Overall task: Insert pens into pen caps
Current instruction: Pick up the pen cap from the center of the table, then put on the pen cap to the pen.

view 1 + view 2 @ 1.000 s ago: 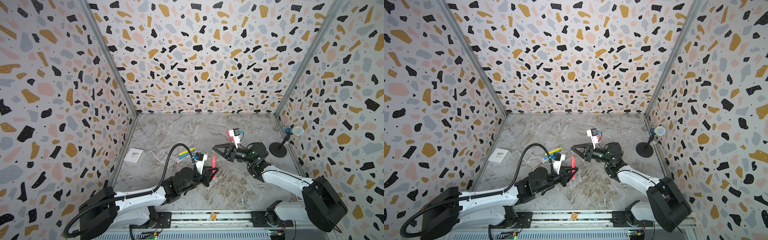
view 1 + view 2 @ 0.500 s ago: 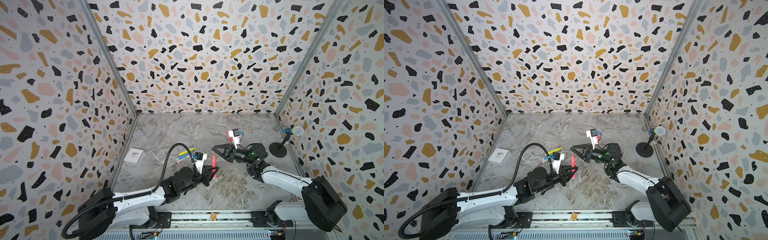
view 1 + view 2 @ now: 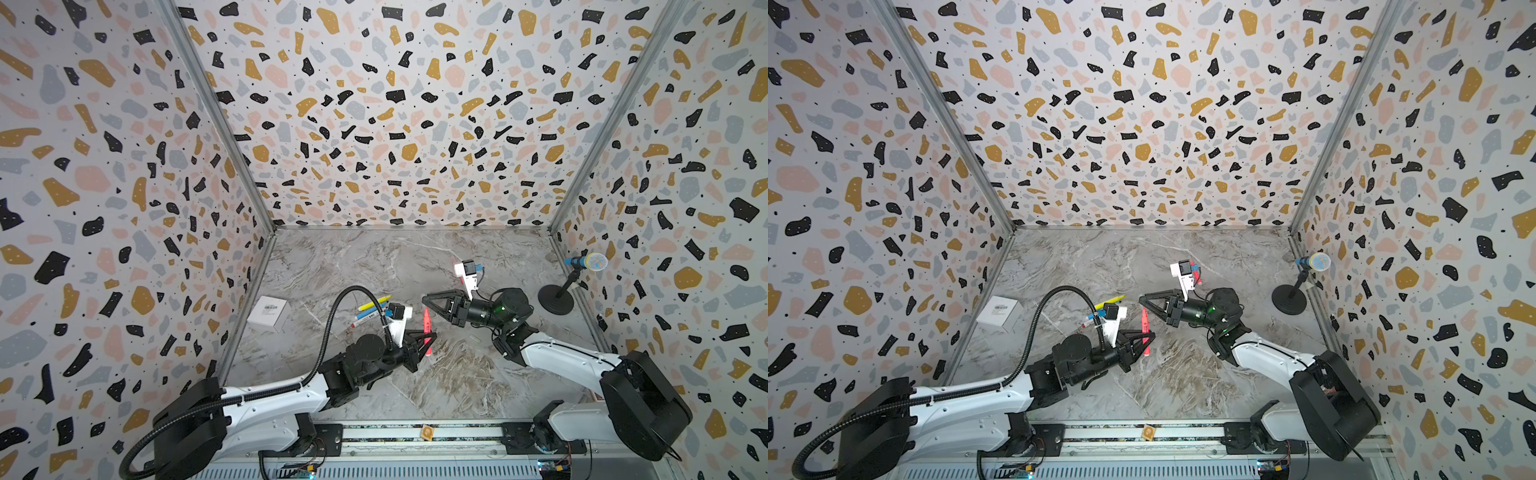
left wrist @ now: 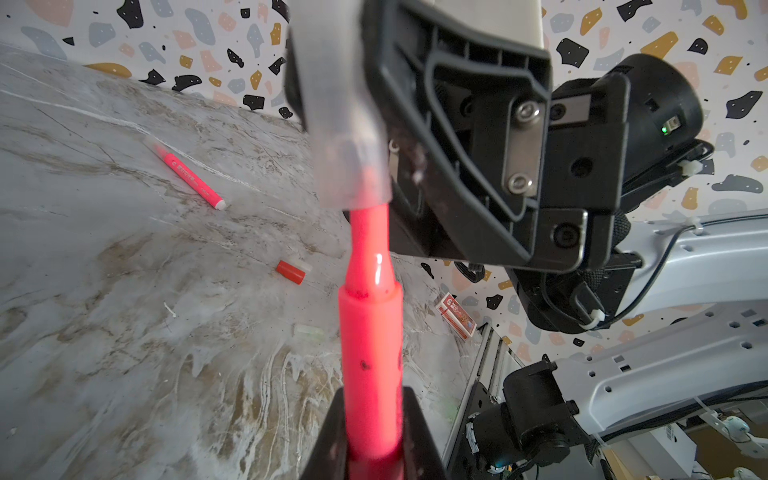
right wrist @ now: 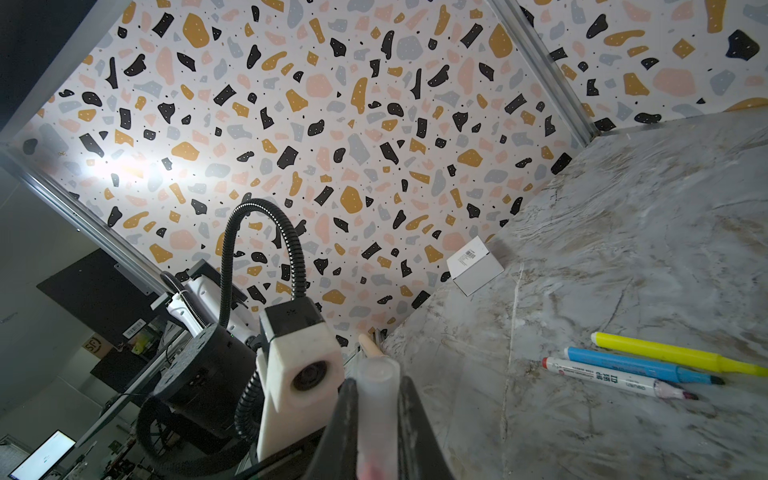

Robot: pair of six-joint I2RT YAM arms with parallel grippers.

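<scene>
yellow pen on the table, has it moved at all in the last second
No. In a top view the yellow pen lies at the same spot relative to the white box as before, still alongside the blue pen.

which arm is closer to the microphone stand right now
Right. The right arm has its wrist beside the base of the microphone stand, not touching; the left arm lies on the opposite side, much farther off.

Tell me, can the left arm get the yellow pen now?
Probably not: the left end effector is shut on a pink pen whose tip is in the right arm's cap. The yellow pen lies near, uncovered.
</scene>
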